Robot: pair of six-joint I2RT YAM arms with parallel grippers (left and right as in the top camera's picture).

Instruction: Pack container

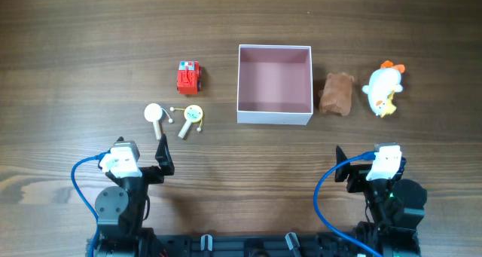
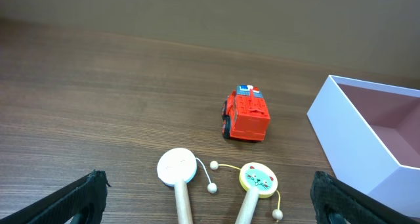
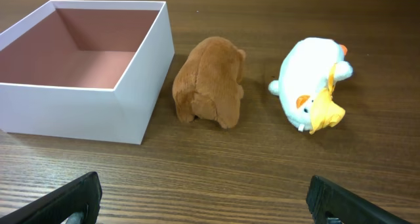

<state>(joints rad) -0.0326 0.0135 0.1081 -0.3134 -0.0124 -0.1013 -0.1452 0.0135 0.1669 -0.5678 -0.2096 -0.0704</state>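
The container (image 1: 275, 117), a square white box with a dusty-pink inside, stands empty at the table's middle; it also shows in the left wrist view (image 2: 354, 138) and the right wrist view (image 3: 79, 112). A red toy truck (image 1: 189, 77) (image 2: 247, 113) and two wooden rattle drums, one white (image 1: 154, 114) (image 2: 177, 168) and one yellow with a cat face (image 1: 193, 115) (image 2: 257, 180), lie left of it. A brown plush (image 1: 337, 94) (image 3: 210, 83) and a white duck plush (image 1: 385, 88) (image 3: 308, 86) lie right of it. My left gripper (image 1: 160, 155) (image 2: 210, 214) and right gripper (image 1: 340, 166) (image 3: 203, 211) are open and empty, near the front.
The wooden table (image 1: 75, 53) runs wide to the left and far side. Blue cables (image 1: 79, 174) loop beside each arm base at the front edge.
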